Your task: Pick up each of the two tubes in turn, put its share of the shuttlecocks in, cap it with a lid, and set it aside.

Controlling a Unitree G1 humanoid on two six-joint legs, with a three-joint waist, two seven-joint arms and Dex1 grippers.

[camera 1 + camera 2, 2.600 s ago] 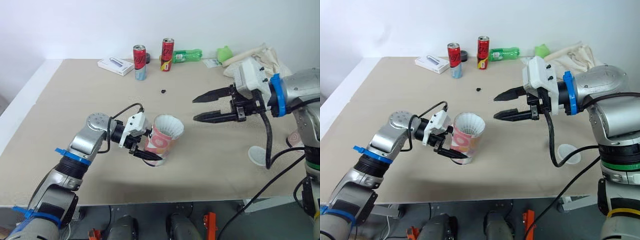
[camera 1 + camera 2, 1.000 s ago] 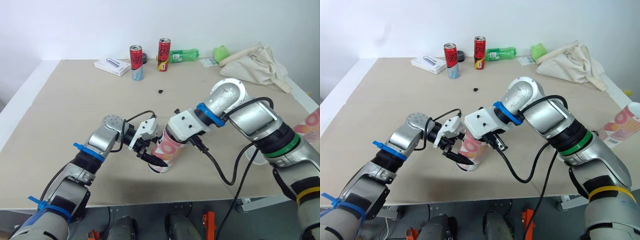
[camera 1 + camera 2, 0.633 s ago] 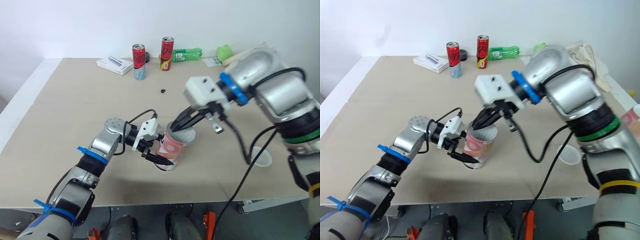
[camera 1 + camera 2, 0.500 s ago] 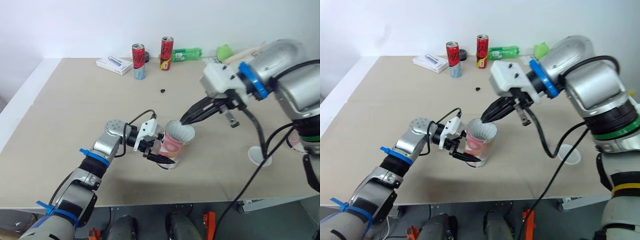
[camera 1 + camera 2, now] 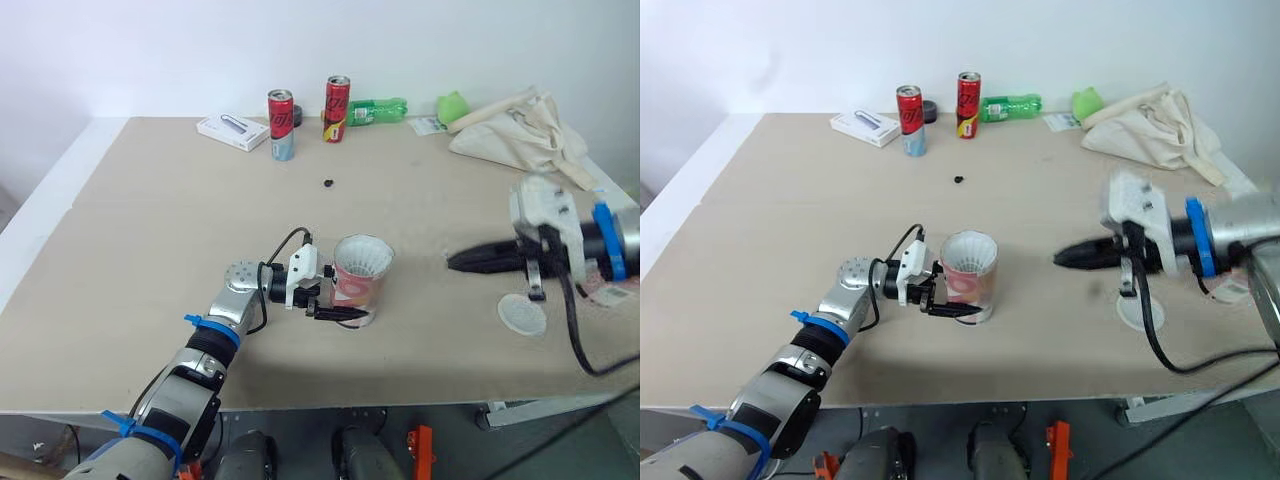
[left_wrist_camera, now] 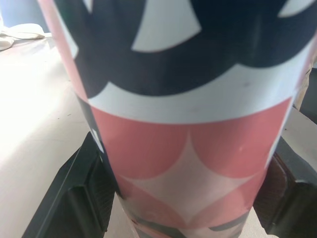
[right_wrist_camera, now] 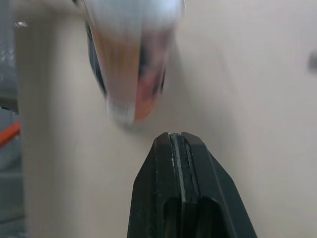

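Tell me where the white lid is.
In the eye views, the lid lies flat on the right side of the table, near the front edge, beside the right claw.

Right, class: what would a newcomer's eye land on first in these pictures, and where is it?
The pink patterned tube stands mid-table with white shuttlecock feathers at its mouth, clamped by the left gripper. To its right, the right gripper hangs shut and empty over the table, pointing toward the tube, with a white lid lying nearby.
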